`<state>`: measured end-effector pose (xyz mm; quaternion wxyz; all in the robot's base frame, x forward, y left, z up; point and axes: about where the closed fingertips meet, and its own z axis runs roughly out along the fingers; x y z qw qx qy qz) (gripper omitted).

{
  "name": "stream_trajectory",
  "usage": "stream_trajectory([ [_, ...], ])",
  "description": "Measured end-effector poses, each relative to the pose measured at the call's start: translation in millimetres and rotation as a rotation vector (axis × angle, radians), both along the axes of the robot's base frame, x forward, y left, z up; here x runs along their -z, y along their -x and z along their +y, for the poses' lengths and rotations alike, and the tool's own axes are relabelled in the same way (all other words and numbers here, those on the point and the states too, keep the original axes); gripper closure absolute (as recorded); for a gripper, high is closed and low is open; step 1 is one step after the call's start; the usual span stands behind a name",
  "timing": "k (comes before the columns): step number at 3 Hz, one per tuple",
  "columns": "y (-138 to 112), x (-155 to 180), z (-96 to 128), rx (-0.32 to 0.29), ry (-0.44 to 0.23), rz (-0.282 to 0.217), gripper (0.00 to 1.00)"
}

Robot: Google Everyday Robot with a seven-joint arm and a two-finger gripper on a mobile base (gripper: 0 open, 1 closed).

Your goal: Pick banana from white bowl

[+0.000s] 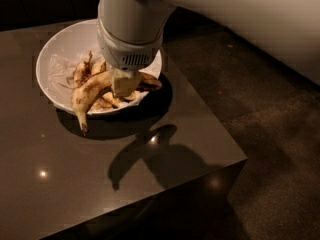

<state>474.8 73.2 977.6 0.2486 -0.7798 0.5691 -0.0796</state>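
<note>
The white bowl (57, 46) sits at the back left of a dark table. It is lined with crumpled white paper and holds several overripe bananas. The longest banana (86, 93) is yellow with brown blotches. It curves over the bowl's front rim, with its dark stem pointing down past the rim. Its blue sticker does not show. My gripper (124, 84) slants down into the bowl from the white arm. It sits at the right part of the bananas, closed around the long banana. The arm's wrist hides much of the bowl's right side.
The dark glossy table (150, 159) has its right edge and front corner close to the bowl. The arm's shadow (145, 154) falls on the tabletop in front of the bowl. A dark speckled floor (270, 109) lies to the right. Shorter, browner bananas (82, 71) lie behind the long one.
</note>
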Motion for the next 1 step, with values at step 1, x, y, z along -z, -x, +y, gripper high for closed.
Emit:
stream_trajectory([
  [1,0.0,0.0,0.0,0.000,0.000,0.000,1.00],
])
